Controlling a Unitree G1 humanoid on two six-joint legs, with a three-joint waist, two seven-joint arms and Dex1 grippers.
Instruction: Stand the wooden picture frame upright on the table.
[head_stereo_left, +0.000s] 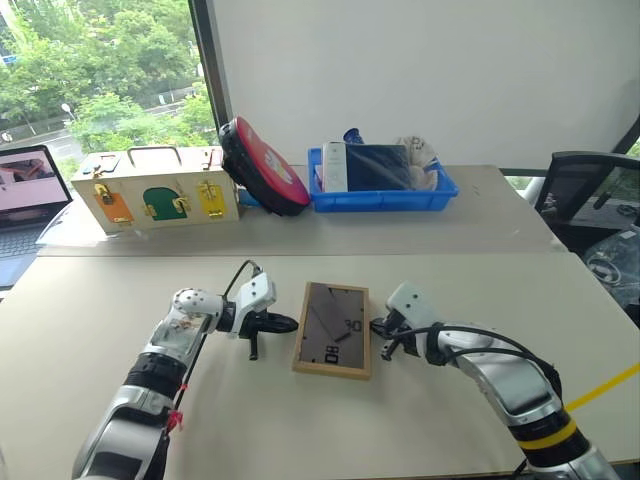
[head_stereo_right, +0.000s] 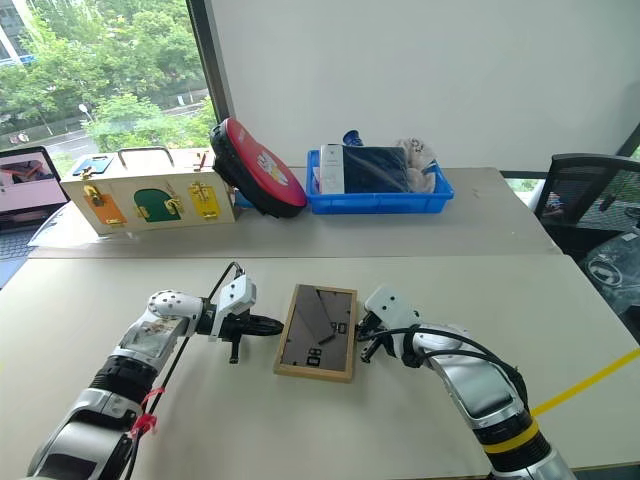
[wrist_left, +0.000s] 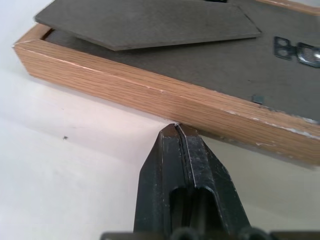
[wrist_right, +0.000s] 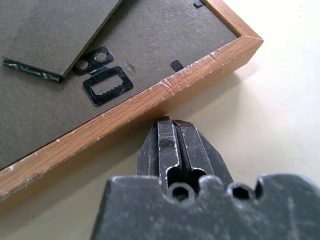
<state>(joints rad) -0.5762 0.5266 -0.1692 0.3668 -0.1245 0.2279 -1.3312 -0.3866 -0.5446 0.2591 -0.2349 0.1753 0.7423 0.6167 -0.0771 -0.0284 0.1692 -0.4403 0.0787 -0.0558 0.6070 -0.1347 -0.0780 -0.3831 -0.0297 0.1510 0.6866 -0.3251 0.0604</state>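
The wooden picture frame lies flat on the table, dark grey back up, with its fold-out stand lifted slightly off the back. My left gripper is shut, its tip at the frame's left long edge. My right gripper is also shut, its tip at the opposite long edge, near a black sawtooth hanger. Neither holds anything. The picture side faces down and is hidden.
Along the far side stand a cream box with coloured doors, a red and black round case and a blue bin of items. A laptop is at far left, a black chair at right.
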